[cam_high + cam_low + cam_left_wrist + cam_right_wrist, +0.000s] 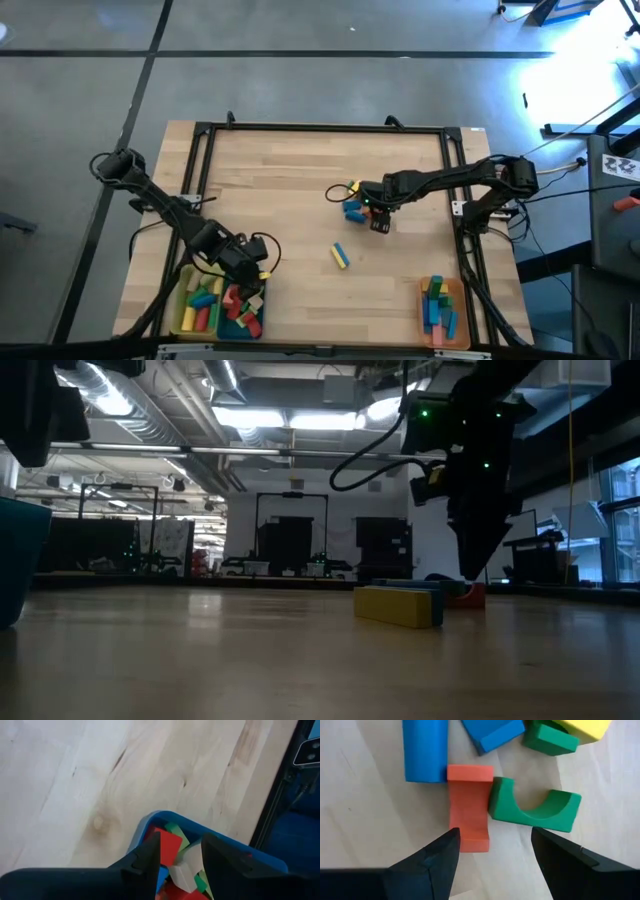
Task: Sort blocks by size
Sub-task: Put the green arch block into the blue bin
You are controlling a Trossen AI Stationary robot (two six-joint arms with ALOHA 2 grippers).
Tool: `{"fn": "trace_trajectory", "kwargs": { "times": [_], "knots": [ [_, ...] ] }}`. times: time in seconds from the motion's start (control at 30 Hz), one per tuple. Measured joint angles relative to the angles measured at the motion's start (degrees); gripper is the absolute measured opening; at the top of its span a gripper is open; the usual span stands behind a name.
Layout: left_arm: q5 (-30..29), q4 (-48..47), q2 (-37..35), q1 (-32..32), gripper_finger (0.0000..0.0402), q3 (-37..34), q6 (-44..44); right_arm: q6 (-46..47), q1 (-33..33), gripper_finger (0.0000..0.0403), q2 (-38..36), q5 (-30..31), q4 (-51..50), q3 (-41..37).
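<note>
We see a pale wooden tabletop (300, 190) carrying a small cluster of blocks (352, 203) near its middle, a lone yellow-and-blue block (340, 256), and what look like three trays: yellow (183, 308), teal (226, 323), orange (461, 312).

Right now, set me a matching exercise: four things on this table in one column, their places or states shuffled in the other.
1 left tool
2 right tool
3 yellow-and-blue block
4 orange tray

A lying alone, away from the rest
B open above the red block
C over the teal tray
D holding blue and green blocks

Pairs: 1-C, 2-B, 3-A, 4-D
</note>
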Motion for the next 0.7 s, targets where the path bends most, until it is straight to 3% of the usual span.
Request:
{"fn": "trace_trajectory", "kwargs": {
  "times": [0.33,0.7],
  "knots": [
    [0.0,0.0,-0.1,0.0,0.0122,0.0,0.0,0.0,0.0,0.0248,0.0,-2.9,2.2,-0.3],
    [0.0,0.0,-0.1,0.0,0.0122,0.0,0.0,-0.1,0.0,0.0248,-0.2,0.9,7.4,-3.8]
  ]
}}
